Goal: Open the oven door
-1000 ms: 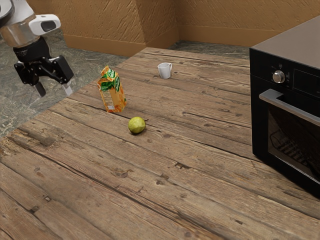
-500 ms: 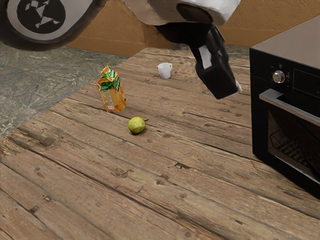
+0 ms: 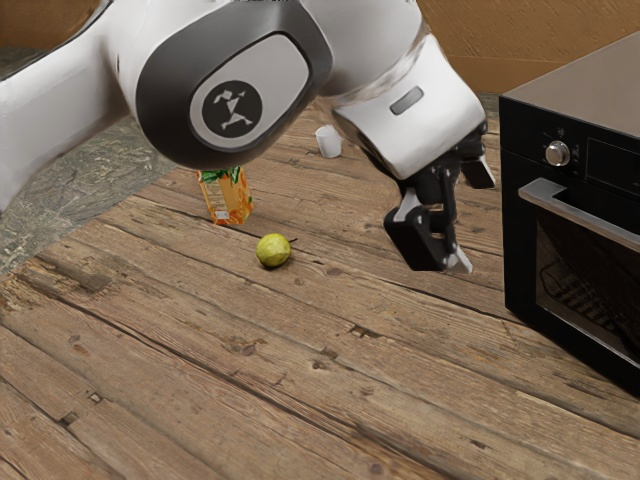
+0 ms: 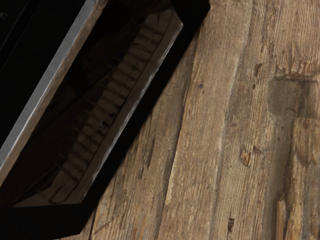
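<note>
Gripper (image 3: 471, 222) right of centre in exterior view, fingers spread, empty: likely meant to straddle the handle (image 3: 590, 217). Oven door (image 3: 597, 285) closed, right edge of frame. Remaining gap hard to judge.

The black oven door (image 3: 521, 245), with silver handle (image 3: 582, 214) and dark window (image 3: 585, 280), stands shut at the exterior view's right.

Oven (image 3: 516, 240) black, handle (image 3: 590, 214) silvery; gripper (image 3: 468, 222) black, arm (image 3: 370, 45) white and grey; carton (image 3: 228, 200) orange and green; fruit (image 3: 273, 251) yellow-green; mug (image 3: 328, 142) white; table (image 3: 300, 390) brown, dark-streaked wood grain
</note>
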